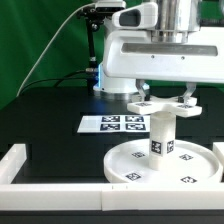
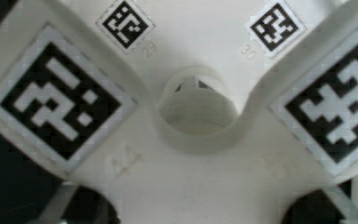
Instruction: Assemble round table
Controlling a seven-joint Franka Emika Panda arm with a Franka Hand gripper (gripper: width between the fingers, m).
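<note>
Nearest, the round disc (image 1: 160, 160) lies flat on the table (image 1: 50, 110) against the white border rail (image 1: 60, 166), probably braced there. The post (image 1: 160, 131) stands upright at its centre. The claw (image 1: 163, 97) pinches the cross base (image 1: 163, 104) on the post top, apparently seating it. Behind lies the marker board (image 1: 112, 123).

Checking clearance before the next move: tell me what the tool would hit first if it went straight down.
Most likely the white plastic X-shaped cross base right under the tool, sitting atop the short white post; it may already be touching.
</note>
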